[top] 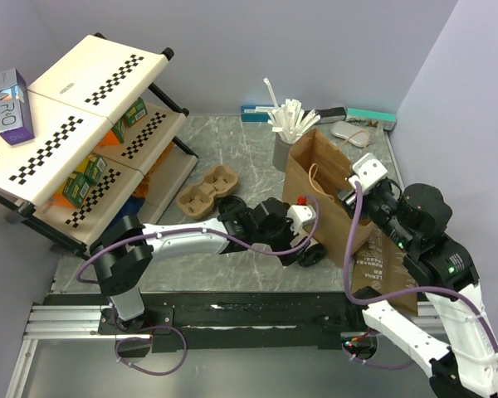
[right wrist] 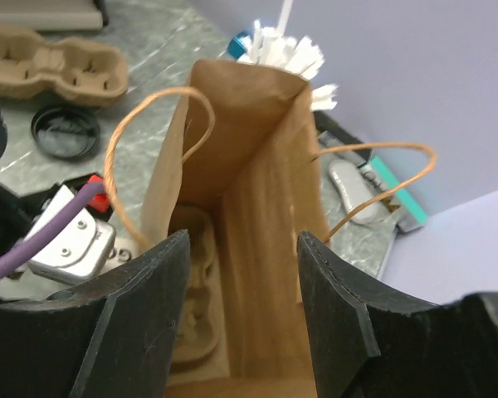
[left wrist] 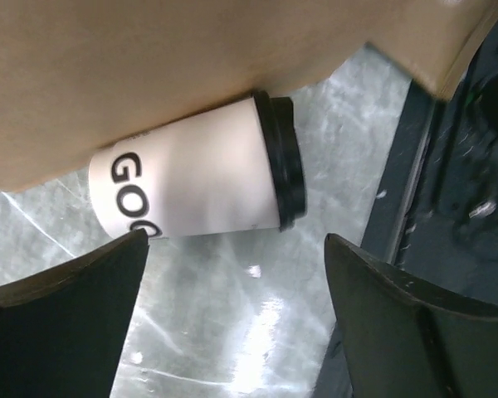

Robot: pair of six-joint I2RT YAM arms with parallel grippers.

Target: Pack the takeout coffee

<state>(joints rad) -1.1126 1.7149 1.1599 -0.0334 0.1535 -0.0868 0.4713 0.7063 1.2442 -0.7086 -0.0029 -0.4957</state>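
The left gripper (left wrist: 236, 249) was seen wide open with nothing held. Its jaws were spread above the cup (left wrist: 191, 178), one past each end, and no contact was seen. The cup was found lying on its side on the table (left wrist: 349, 141), against the foot of the paper bag (top: 324, 191) on the side facing the left arm, with its black lid (left wrist: 286, 162) fitted. The right gripper (right wrist: 236, 307) was seen partly open at the bag's mouth, a bag wall between the jaws, nothing clamped. A pulp tray (right wrist: 203, 315) was seen inside the bag.

The cup was judged light, thin-walled and easily dented. It was likely to roll, and the lid could be popped by a hard squeeze. Whether it was filled could not be told. A gentle grip across the paper body just below the lid, where it is stiffest, was judged best.
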